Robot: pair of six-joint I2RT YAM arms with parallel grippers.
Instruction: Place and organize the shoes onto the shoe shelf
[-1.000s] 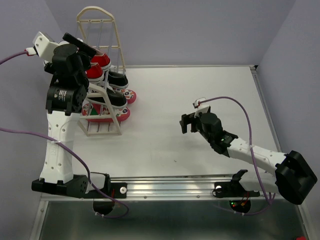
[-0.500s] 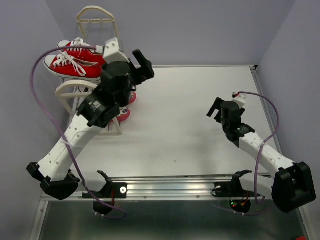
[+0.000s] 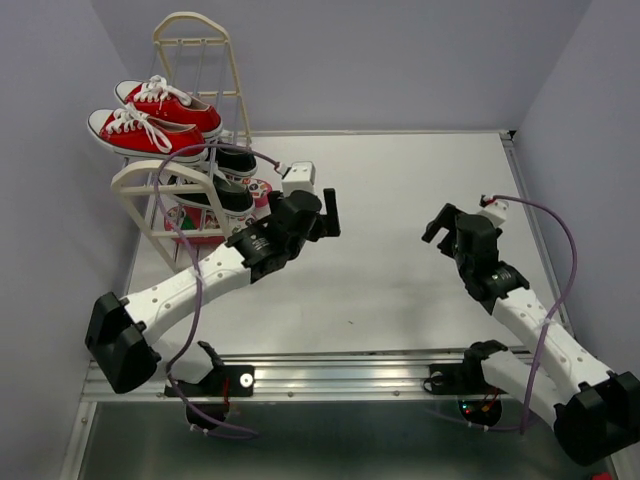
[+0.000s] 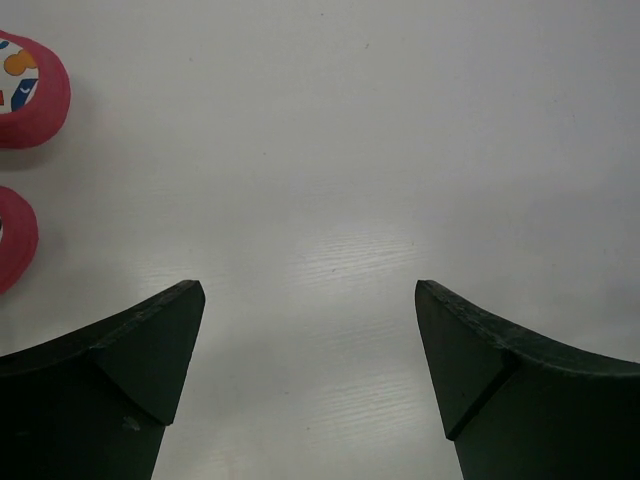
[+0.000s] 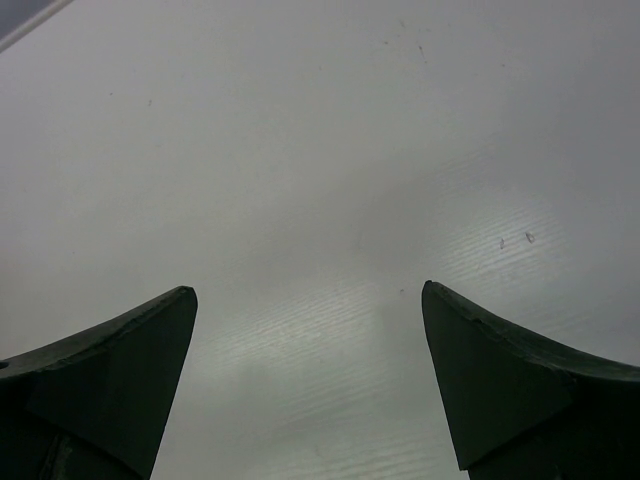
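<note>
The cream shoe shelf (image 3: 200,45) stands at the table's far left. Two red sneakers (image 3: 150,115) lie on its top tier, black sneakers (image 3: 228,178) on the tier below, and the patterned flip-flops (image 3: 190,222) at the bottom. Their pink ends (image 4: 25,85) show at the left edge of the left wrist view. My left gripper (image 3: 322,215) is open just right of the shelf, well above the bare table, with nothing between its jaws (image 4: 310,300). My right gripper (image 3: 445,222) is open over the right half of the table, also holding nothing (image 5: 310,300).
The white table (image 3: 400,290) is bounded by purple walls at the back and both sides. A metal rail (image 3: 340,375) with the arm bases runs along the near edge. A purple cable (image 3: 200,160) from the left arm loops in front of the shelf.
My left arm has swung down and away from the top of the shelf to above the table beside it, leaving the red sneakers uncovered. My right arm has drawn back toward the right.
</note>
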